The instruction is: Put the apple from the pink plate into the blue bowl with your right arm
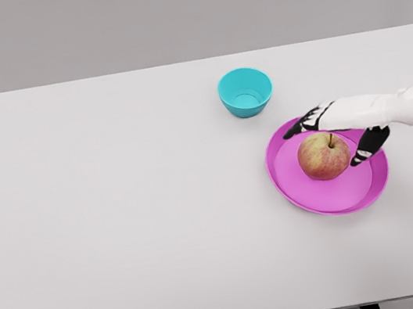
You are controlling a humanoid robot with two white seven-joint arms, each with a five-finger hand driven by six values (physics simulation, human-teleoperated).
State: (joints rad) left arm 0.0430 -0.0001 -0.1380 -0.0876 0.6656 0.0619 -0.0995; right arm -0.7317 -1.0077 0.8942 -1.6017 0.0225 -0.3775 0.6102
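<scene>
Wide white matte tabletop (122, 216), filling nearly the whole head view, far edge against a grey wall, near edge just above the bottom of the picture. Left half bare.

Right of the middle, toward the far edge: small round blue-turquoise bowl (245, 92), upright, standing alone, well clear of every edge. Smooth, slightly glossy inside.

Further right and nearer, roughly midway between far and near edges: round, shallow, bright pink plate (333, 198), close to the right edge of the tabletop but not reaching it. Apart from the bowl, a strip of white surface between the two. Faint shadow along its lower left rim.

On the plate, toward its far side: red-and-yellow apple (323, 156), upright, short dark stem pointing up. Still on the plate, not in the bowl.

Around the apple from the right: white right hand with dark fingertips (344, 131), on a white forearm entering from the right edge of the picture, level over the tabletop. Fingers (306, 122) stretched past the far side of the apple, thumb (367, 145) angled down on its right side. Fingers spread apart, bracketing the fruit, nothing clamped; touching or merely close to the skin, impossible to tell.
</scene>
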